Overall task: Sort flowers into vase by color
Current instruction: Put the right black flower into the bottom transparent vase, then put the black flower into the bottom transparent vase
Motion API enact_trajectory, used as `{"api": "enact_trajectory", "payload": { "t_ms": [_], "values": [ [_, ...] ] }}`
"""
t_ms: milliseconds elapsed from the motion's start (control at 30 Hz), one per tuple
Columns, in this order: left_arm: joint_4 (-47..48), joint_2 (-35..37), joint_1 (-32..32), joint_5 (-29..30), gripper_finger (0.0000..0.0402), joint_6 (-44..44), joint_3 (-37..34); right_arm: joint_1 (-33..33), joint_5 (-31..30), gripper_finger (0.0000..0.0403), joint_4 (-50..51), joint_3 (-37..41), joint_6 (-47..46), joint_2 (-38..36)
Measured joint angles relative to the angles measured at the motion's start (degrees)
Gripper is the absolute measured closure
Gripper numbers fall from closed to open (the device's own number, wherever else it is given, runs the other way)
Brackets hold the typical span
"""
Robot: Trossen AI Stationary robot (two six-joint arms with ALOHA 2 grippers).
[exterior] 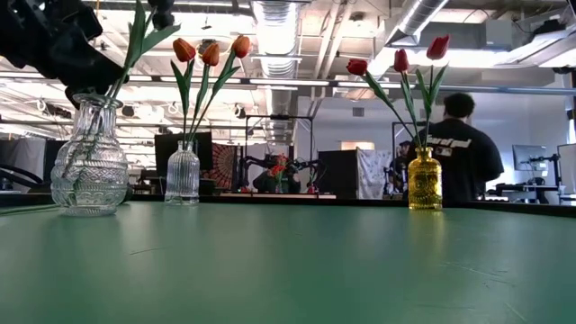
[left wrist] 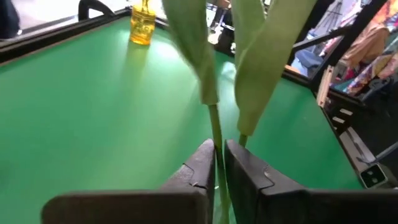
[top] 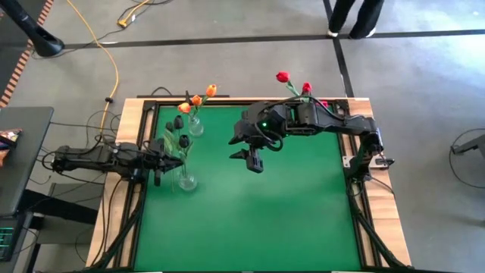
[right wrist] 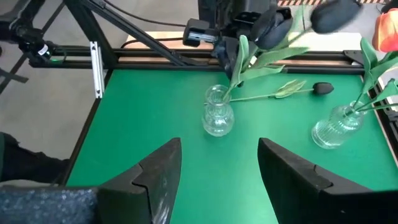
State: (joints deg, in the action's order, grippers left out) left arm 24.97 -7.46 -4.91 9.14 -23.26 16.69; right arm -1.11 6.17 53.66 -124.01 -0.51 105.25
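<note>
A green tabletop [top: 250, 205] with a pale wooden border carries three vases: a round clear vase [top: 186, 180], a ribbed clear vase [top: 195, 126] and a yellow vase [exterior: 425, 184]. One dark tulip [right wrist: 292, 91] lies flat.

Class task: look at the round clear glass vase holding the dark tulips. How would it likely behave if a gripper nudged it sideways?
The round clear vase looks fairly stable: its belly is wide and low. Still, its tall dark tulips lean to one side, so a push high on the neck might tip it. Being glass on a smooth green table, it would probably slide and could break if it toppled.
</note>
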Motion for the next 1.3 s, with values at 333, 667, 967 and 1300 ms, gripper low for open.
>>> {"api": "enact_trajectory", "payload": {
  "t_ms": [333,667,967,1300],
  "values": [
    [-0.66,0.00,0.02,-3.43,0.0297,-3.20,0.02,-0.02,0.00,0.0165,0.39,0.00,-0.32,0.00],
    [5.10,-0.23,0.01,-7.29,0.0226,-11.00,2.49,-0.02,0.00,0.0165,0.38,0.00,-0.50,0.00],
    [16.01,-3.61,0.02,-4.36,0.0216,-16.37,12.98,0.00,0.00,0.0165,0.33,0.00,-0.46,0.00],
    [34.60,-15.35,0.01,4.30,0.0216,-29.34,23.92,0.00,0.00,0.0165,0.34,0.00,-0.48,0.00]
  ]
}}
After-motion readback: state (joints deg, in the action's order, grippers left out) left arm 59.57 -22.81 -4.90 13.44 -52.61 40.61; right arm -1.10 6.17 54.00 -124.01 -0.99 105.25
